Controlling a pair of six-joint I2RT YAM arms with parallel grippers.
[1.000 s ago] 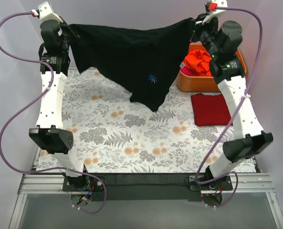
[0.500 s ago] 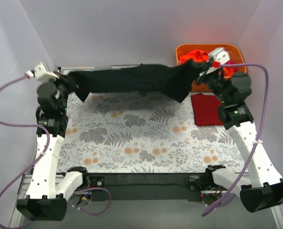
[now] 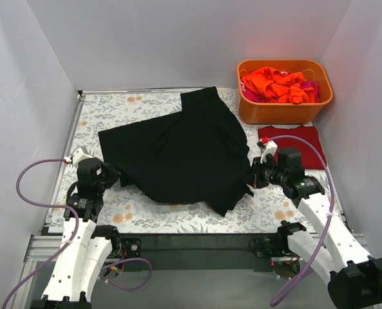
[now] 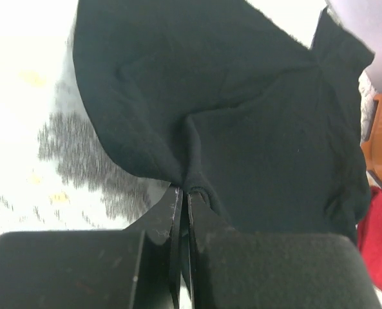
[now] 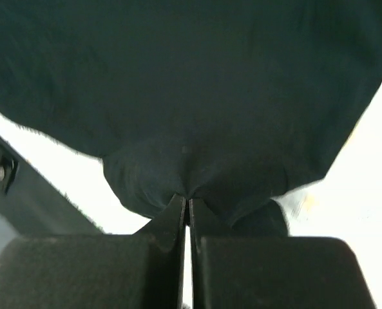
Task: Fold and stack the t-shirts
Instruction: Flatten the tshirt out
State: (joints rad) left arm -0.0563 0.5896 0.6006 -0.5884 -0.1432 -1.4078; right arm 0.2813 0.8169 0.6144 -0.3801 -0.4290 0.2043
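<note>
The large black t-shirt (image 3: 178,151) lies spread on the floral tablecloth, reaching from the far middle to the near edge. My left gripper (image 3: 111,174) is low at its near-left corner, shut on a pinch of the black fabric (image 4: 197,116); its tips (image 4: 184,190) meet at the cloth. My right gripper (image 3: 250,179) is low at the near-right edge, also shut on the black t-shirt (image 5: 191,96), the fabric bunching at the tips (image 5: 187,199). A dark red t-shirt (image 3: 303,145) lies folded at the right. Orange and pink t-shirts (image 3: 277,84) fill the tub.
The orange plastic tub (image 3: 281,111) stands at the back right corner. The floral tablecloth (image 3: 113,109) shows bare at the back left and along the near edge. Grey walls close in the left, back and right sides. Purple cables loop beside both arms.
Both arms have swung down and toward me, from holding the black t-shirt stretched high at the back to laying it flat on the tablecloth. Both grips stay shut on it.
</note>
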